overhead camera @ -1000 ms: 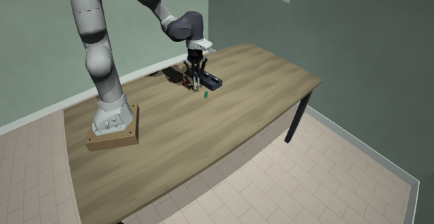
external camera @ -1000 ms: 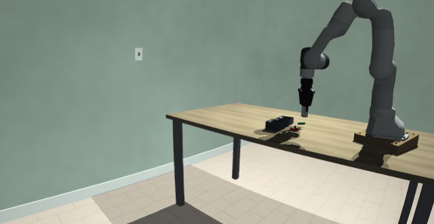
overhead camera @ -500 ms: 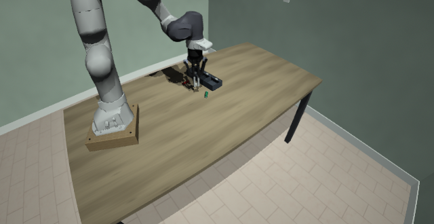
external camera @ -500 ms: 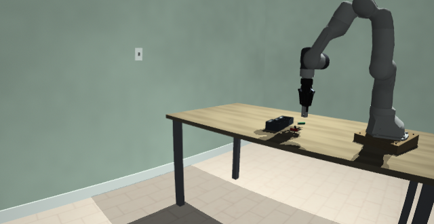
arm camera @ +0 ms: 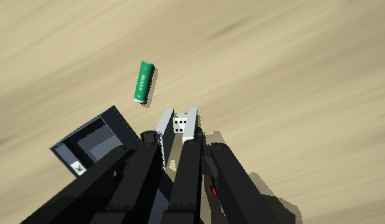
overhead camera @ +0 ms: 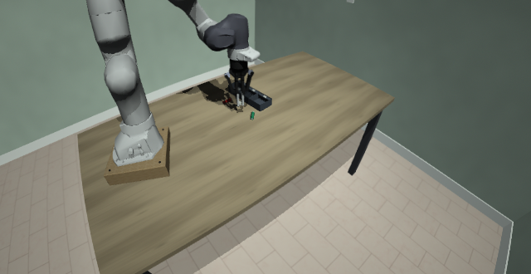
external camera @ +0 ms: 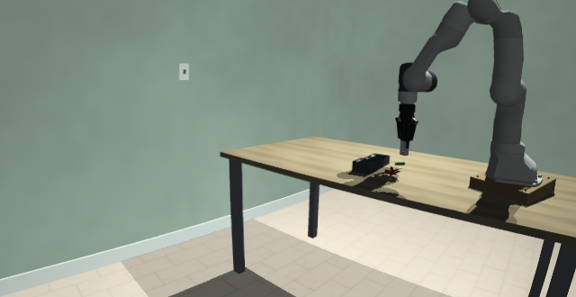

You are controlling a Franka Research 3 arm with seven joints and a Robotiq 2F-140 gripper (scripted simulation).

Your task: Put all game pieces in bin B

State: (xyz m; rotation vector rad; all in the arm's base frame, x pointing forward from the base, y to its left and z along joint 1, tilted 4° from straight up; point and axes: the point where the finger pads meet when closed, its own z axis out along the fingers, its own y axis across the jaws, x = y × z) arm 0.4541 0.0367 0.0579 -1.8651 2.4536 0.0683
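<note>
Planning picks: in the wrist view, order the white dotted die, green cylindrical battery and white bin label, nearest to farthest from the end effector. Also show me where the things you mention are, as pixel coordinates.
1. White dotted die [arm camera: 180, 123]: centre, gripped.
2. Green cylindrical battery [overhead camera: 252, 115] [external camera: 400, 163] [arm camera: 143, 83]: upper left.
3. White bin label [arm camera: 78, 167]: lower left.
</note>
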